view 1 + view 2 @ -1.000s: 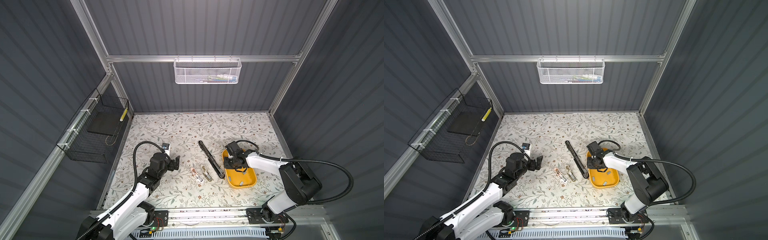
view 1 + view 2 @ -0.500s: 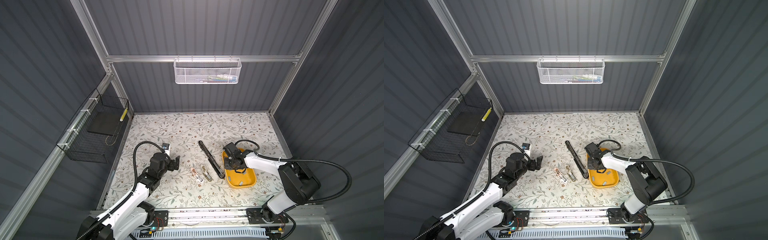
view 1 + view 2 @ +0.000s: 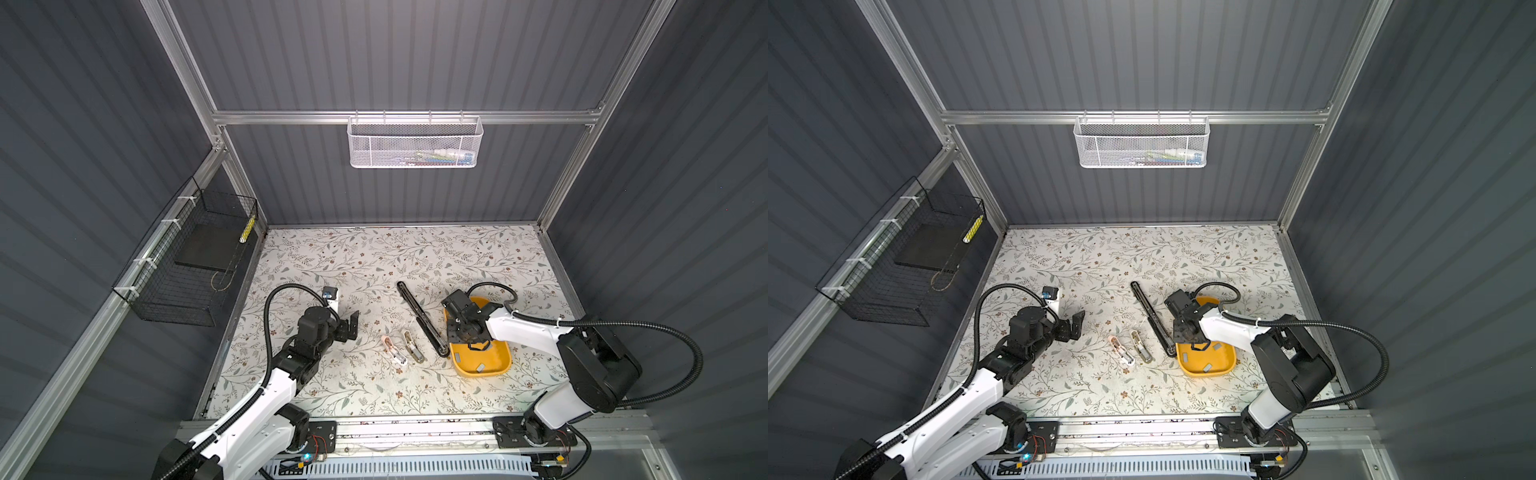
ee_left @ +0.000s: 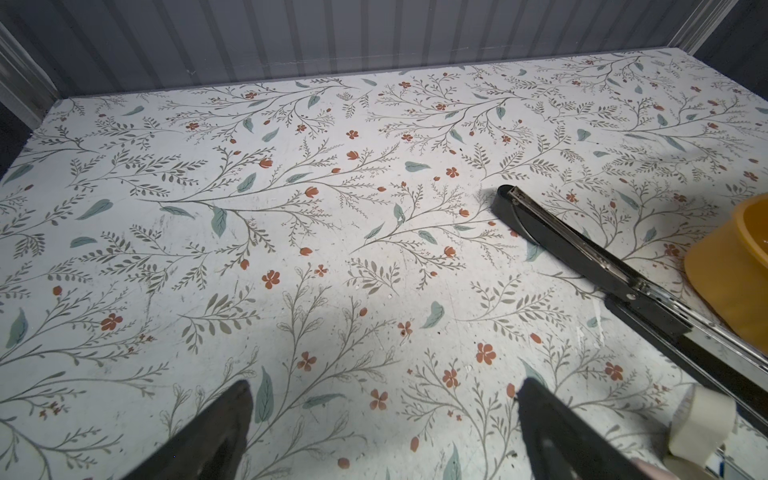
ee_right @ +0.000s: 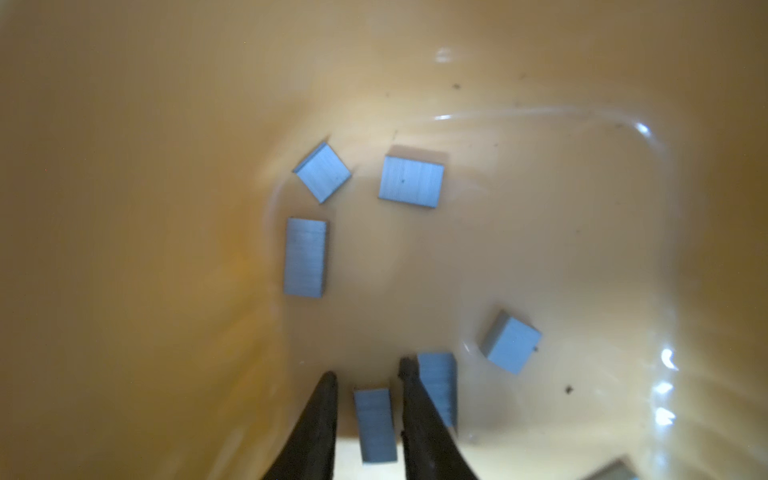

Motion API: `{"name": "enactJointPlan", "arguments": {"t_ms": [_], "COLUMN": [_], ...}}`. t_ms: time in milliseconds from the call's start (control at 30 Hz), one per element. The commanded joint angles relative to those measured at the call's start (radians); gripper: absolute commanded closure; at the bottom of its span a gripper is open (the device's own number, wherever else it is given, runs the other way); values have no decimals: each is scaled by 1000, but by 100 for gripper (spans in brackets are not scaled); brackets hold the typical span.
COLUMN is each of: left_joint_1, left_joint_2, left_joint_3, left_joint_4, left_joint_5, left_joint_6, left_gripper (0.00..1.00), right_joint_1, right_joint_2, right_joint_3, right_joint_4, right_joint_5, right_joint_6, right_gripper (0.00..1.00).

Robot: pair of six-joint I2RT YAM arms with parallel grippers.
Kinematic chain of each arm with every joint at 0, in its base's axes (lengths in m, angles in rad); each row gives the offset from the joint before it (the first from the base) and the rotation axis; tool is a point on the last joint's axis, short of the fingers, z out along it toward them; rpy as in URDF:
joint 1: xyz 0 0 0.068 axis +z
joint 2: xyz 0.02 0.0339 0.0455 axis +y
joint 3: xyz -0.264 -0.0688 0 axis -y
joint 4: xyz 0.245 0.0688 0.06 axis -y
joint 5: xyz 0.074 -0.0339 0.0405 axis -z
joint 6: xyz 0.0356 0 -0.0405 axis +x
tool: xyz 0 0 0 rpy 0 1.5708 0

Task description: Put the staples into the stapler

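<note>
Staples [image 5: 305,257] lie loose as short grey strips on the floor of the yellow tray [image 3: 505,361]. At least six show in the right wrist view, and a couple lie toward the tray's near end in both top views. The right gripper [image 5: 368,372] reaches down into the tray, its jaws a little apart and straddling one strip with a sliver of gap on each side, so nothing is clamped. Another strip lies just outside one finger. Just beside the tray's left rim lies the long black stapler [image 3: 422,324], opened out flat with its metal channel showing and running diagonally past the tray's far end. Further left of the tray, a tan mini stapler [image 3: 411,347] and a pink mini stapler [image 3: 392,351] sit side by side. Well left of the tray, the left gripper [image 3: 351,328] hovers over the bare floral tabletop [image 4: 332,208], jaws wide apart and empty. Far behind the tray, a white mesh basket [image 3: 415,143] hangs on the back wall.
</note>
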State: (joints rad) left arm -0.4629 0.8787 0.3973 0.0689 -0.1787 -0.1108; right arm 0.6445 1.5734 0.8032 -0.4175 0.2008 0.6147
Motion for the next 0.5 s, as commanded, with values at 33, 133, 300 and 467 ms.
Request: {"name": "enactJointPlan", "arguments": {"t_ms": [33,133,300,467], "left_joint_1": [0,0,1,1], "left_joint_2": [-10,-15,-17,-61], "left_joint_3": [-10,-13,-12,-18], "left_joint_4": [7,8,4,-26], "left_joint_5": [15,13,15,26], "left_joint_6": [16,16,15,-11], "left_gripper": [0,0,0,0], "right_joint_1": [18,22,22,22], "right_joint_2": [20,35,39,-1], "right_joint_3": [-5,-2,0,25], "right_joint_4": [-63,-65,-60,-61], "right_joint_5": [14,17,28,34], "right_joint_6": [26,31,26,-1], "right_gripper": [77,81,85,86]}}
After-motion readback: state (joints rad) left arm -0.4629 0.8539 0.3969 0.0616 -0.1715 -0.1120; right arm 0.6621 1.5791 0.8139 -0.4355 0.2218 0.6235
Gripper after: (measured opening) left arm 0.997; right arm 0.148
